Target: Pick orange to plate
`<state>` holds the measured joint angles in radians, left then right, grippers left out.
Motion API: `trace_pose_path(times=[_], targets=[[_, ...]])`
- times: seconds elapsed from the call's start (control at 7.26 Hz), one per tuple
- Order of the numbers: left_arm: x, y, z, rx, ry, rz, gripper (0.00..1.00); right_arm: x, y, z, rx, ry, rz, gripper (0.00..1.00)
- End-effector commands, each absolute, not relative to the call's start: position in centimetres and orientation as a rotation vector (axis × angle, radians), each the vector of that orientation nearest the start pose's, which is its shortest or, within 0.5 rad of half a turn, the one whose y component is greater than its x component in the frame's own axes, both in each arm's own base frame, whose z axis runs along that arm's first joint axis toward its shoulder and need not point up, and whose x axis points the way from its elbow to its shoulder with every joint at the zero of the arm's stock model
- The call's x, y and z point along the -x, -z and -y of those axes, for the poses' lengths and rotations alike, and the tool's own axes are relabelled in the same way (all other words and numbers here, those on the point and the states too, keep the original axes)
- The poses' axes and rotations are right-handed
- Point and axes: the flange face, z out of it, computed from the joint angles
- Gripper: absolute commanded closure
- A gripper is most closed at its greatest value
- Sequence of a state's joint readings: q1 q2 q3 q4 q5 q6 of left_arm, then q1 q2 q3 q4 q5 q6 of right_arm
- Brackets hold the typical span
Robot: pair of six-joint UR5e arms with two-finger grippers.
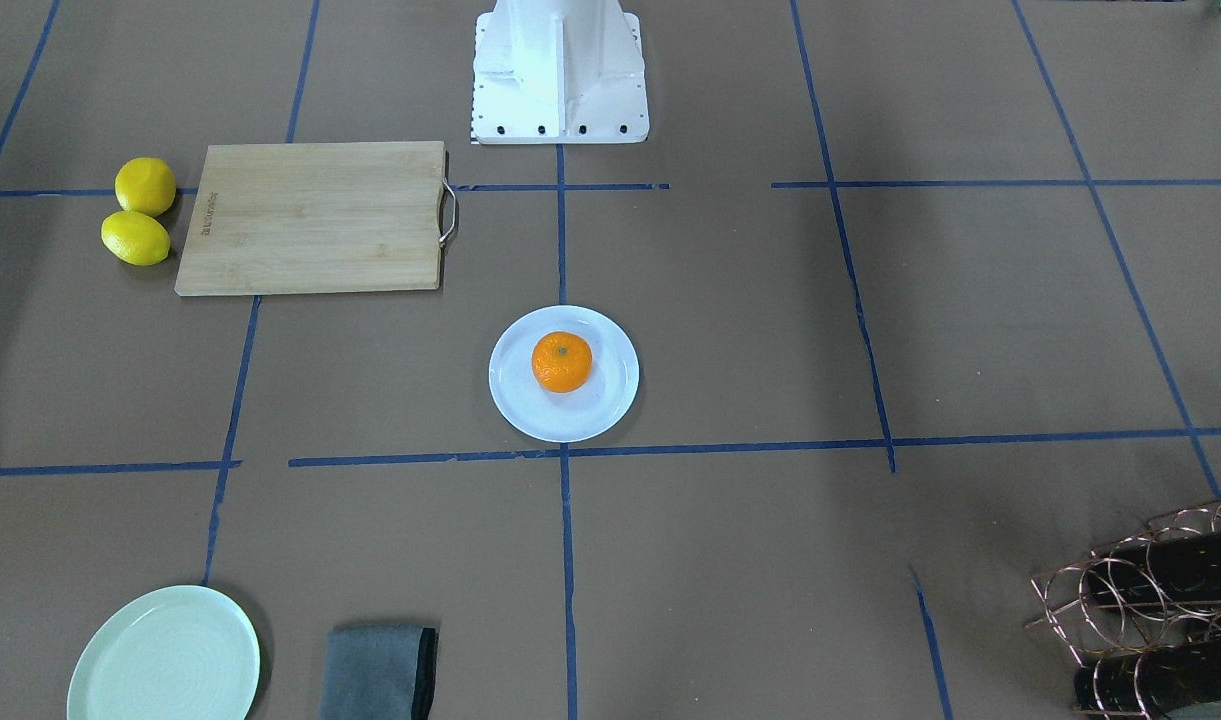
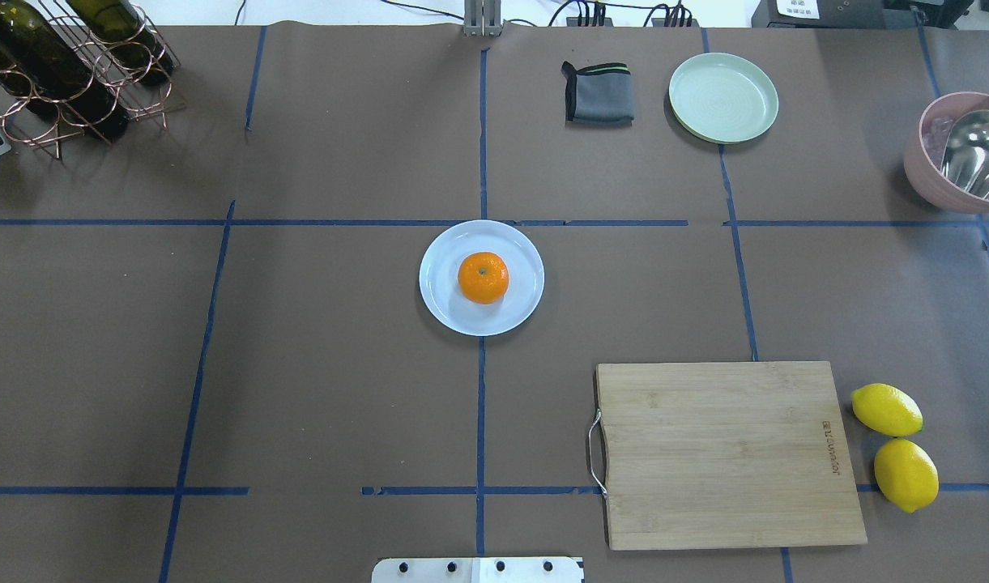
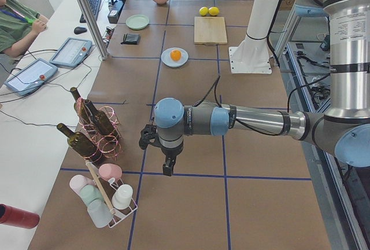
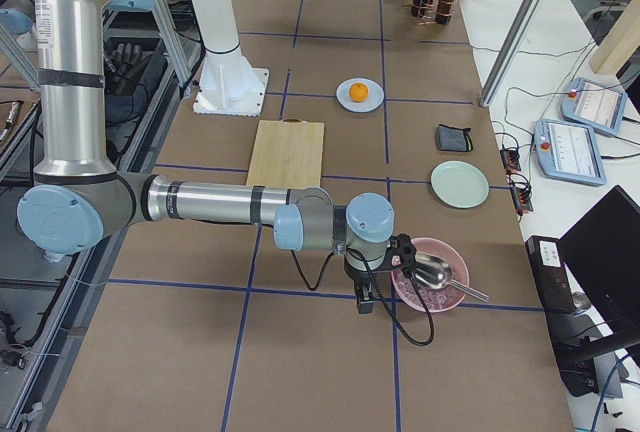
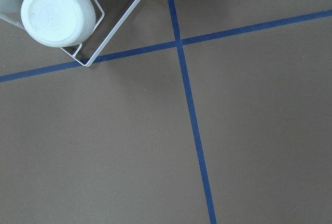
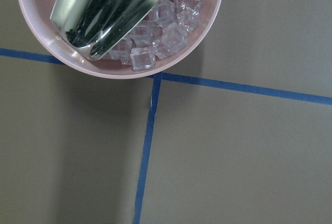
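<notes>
Left gripper [image 3: 167, 168] and right gripper [image 4: 363, 300] are empty, though their opening cannot be determined, while the orange [image 2: 483, 278] is seated on the plate [image 2: 445, 301], and ice cubes [image 6: 174, 22] and a metal scoop [image 6: 104, 11] are contained in the pink bowl [image 6: 124, 72].

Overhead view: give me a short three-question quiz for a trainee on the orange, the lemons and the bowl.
1. Multiple choice: where is the orange?
A. on the bare table
B. on the bluish-white plate
C. on the mint-green plate
2. True or false: both lemons lie on the table beside the cutting board, not on it.
3. Short answer: what tool rests on the ice in the pink bowl?

Key: 1 B. 2 True. 3 The metal scoop.
</notes>
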<state>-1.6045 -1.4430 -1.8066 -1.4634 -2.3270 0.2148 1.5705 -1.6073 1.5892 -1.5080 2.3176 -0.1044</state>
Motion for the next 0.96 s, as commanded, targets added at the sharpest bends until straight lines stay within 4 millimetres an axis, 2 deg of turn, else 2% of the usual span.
trace_pose_path(times=[0.0, 0.83], targets=[[7.96, -61.51, 43.25, -0.092, -0.172, -0.752, 0.00, -6.48, -66.29, 47.94, -0.081, 0.117, 0.746, 0.00], [7.88, -61.16, 43.10, -0.099, -0.176, -0.752, 0.00, -6.19, -66.68, 47.85, -0.070, 0.121, 0.746, 0.00]])
